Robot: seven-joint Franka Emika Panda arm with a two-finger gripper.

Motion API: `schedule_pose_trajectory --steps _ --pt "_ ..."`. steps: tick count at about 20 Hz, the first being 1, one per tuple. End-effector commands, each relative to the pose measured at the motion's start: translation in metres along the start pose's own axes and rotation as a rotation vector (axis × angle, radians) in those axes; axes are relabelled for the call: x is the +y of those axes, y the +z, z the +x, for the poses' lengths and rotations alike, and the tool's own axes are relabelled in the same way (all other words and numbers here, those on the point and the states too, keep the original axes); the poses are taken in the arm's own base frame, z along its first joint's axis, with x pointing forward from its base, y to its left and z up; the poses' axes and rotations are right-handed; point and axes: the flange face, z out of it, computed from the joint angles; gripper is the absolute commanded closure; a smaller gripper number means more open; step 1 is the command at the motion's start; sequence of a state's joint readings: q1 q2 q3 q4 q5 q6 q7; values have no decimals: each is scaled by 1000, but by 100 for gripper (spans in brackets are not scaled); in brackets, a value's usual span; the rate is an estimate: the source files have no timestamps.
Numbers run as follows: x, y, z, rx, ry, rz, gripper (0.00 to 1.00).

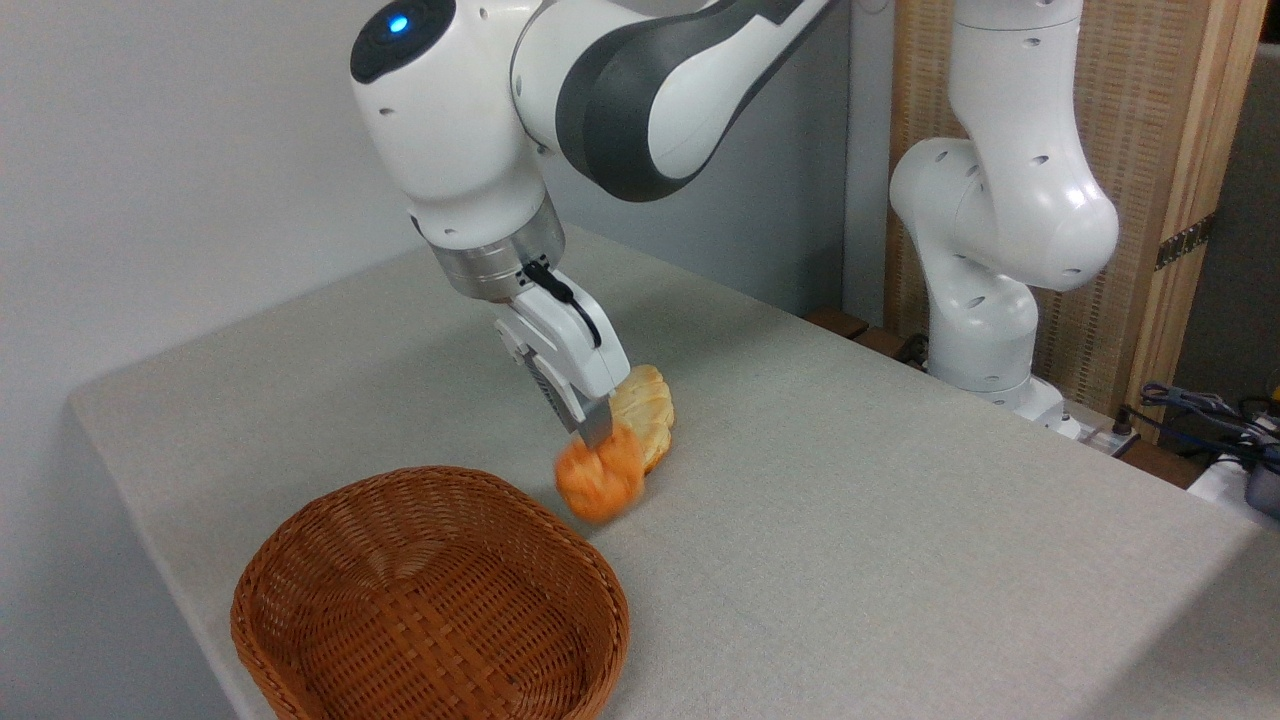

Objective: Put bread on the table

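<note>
While the gripper (pixel 598 440) hangs tilted over the table (pixel 900 520), its fingers are pinched onto the bread (pixel 600 482), the small orange bun, which sits low, just right of the basket (pixel 430 600) rim and right in front of the paler loaf (pixel 650 412). Can't tell if the bun is touching the cloth yet; it's blurred, so prob. in motion.

Only one view, the fixed cam, so all calls come from here.

Step in hand, I'd say: lowering the bun to set it down. To do it well: bring it down until its underside rests on the surface, then let go. Dropping from height could let a round bun roll. Aim for bare tabletop, clear of the loaf behind and the basket rim to the left; the bun overlaps the loaf from this angle, so a nudge is a risk. Retreat straight up w/o dragging.

Materials: the bun is knotted, creased and golden-orange, likely soft, so a firm squeeze may dent it. Loaf is longer, oval, w/ a scored top. Basket is brown woven wicker, shallow, nothing visible inside. Table is matte light grey w/ a fabric-like weave, prob. decent grip for the bun.
</note>
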State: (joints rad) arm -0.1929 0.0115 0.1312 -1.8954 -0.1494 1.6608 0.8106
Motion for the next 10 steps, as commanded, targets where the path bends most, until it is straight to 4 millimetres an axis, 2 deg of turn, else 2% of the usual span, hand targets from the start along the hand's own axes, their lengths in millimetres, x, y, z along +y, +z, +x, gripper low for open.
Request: schedule_pose_trajectory --steps 1,4,6,10 --pt "1 -3 -5 -7 14 8 0" --pt "1 -3 -4 -3 14 12 0" --pt "3 -10 -2 14 19 29 0" --pt "4 -51 14 130 32 141 0"
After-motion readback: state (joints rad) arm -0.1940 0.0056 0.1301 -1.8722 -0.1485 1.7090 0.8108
